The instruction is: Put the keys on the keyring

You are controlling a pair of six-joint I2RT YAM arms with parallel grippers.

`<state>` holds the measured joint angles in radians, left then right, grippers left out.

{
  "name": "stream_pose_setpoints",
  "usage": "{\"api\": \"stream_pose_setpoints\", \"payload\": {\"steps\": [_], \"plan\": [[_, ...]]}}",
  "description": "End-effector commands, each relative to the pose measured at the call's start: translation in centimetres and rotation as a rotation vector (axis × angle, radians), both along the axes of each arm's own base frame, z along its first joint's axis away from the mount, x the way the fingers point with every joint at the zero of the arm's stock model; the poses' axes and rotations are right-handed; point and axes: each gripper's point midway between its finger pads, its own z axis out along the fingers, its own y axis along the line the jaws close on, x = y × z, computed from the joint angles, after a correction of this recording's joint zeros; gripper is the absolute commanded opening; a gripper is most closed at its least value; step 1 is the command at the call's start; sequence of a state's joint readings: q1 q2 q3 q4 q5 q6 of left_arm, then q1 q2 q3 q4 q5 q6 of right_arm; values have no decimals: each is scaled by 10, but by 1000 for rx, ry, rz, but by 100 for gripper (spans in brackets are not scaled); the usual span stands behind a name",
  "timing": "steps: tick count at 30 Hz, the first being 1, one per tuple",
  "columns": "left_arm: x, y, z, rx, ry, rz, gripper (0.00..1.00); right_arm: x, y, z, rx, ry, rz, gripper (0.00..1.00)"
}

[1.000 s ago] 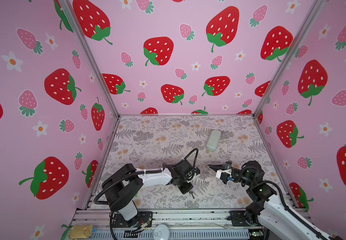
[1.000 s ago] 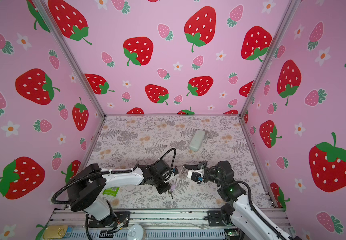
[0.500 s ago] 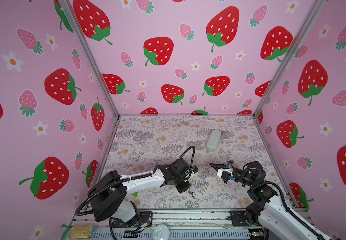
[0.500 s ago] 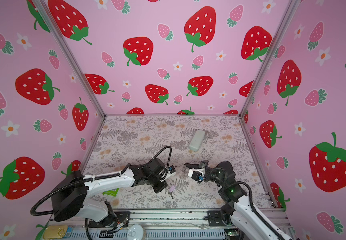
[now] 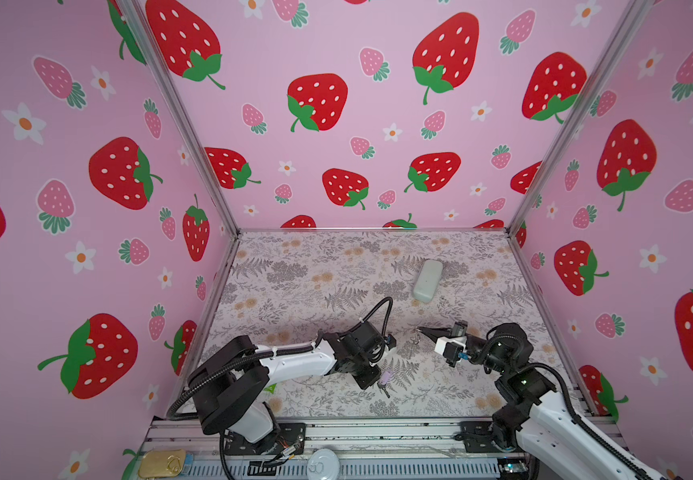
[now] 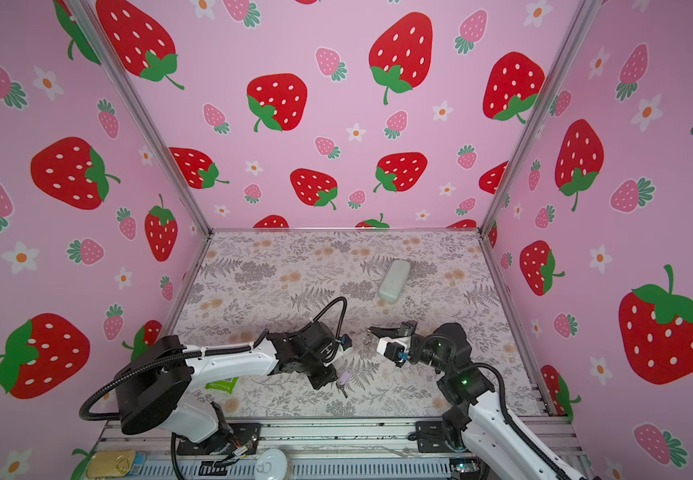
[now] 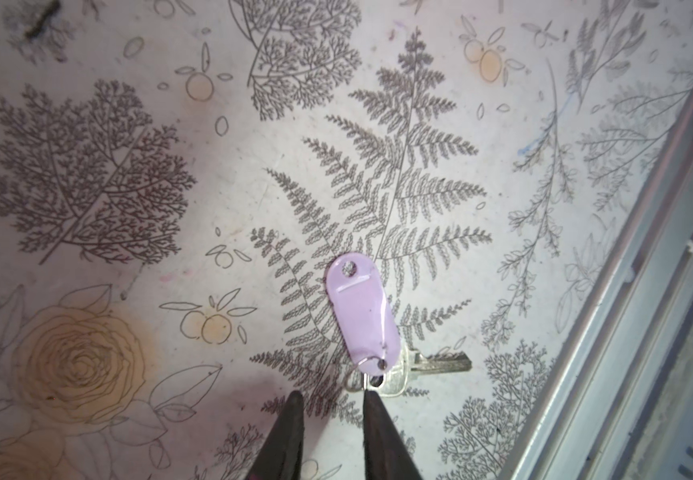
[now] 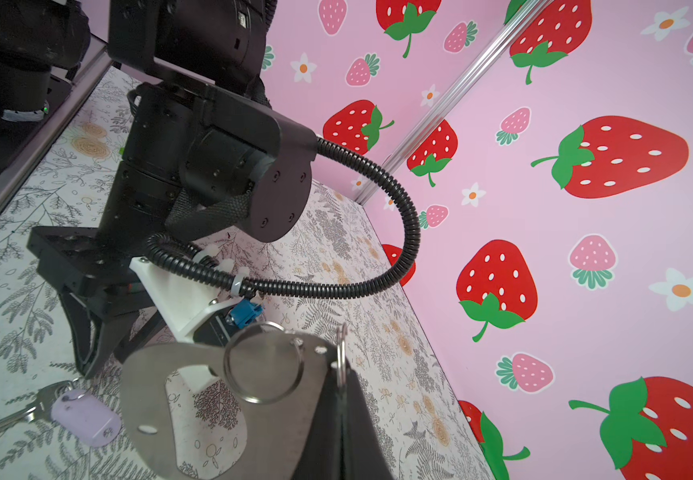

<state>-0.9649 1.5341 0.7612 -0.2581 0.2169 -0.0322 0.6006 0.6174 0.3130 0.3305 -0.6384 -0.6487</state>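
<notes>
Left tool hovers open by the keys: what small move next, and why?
Probably nudge the left tool forward to straddle the keys, then close: they lie loose on the table just beyond its open tips, while the right tool holds the keyring.

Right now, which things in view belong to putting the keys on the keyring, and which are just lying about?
For the job: keys, on the table by the open left gripper; keyring, held by the right gripper.
Lying about: pale case, green packet, gold tin and white lid on the front rail.
</notes>
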Motion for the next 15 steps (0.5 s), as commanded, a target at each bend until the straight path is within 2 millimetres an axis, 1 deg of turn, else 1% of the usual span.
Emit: {"api": "stream_pose_setpoints", "payload": {"steps": [1,5,10,15], "plan": [[-1,-2,-4,2,-19,3,28,-7,1,3,10,-17,30,0],[-5,-6,-9,22,-12,-15,28,-8,2,2,4,-17,38,0],[-10,4,-24,92,-4,-22,29,-8,1,1,1,-17,37,0],[-16,3,-29,96,8,-38,32,-8,2,0,-2,-16,39,0]]}}
